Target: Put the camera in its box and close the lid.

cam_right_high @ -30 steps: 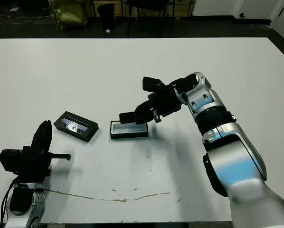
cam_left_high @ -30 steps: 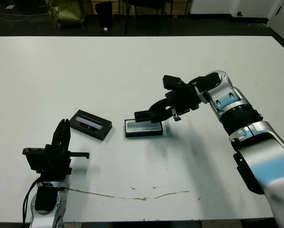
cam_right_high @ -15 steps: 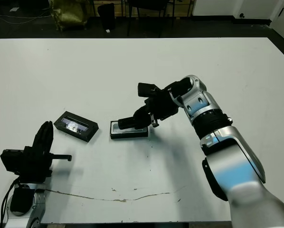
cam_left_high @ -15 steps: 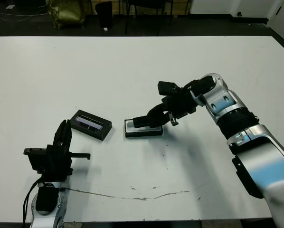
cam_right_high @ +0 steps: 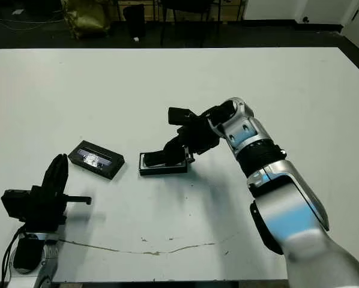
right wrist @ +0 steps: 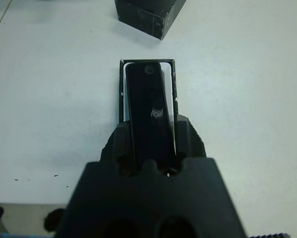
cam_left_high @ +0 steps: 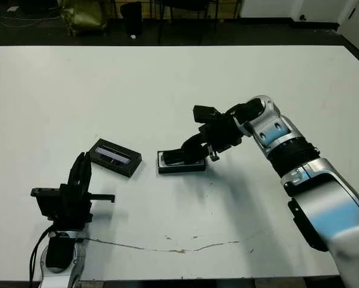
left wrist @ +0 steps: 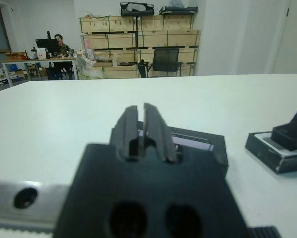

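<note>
Your right gripper [right wrist: 151, 161] is clamped on the camera [right wrist: 147, 111], poised over the box [cam_left_high: 181, 163] at table centre. Keep it square to the white rim, then lower flat. The right wrist view shows that alignment; the head views add the lid [cam_left_high: 114, 157] left, and the left gripper [left wrist: 144, 130], pinched together, empty.

box [right wrist: 122, 101] interior under camera [right wrist: 147, 114]
</note>
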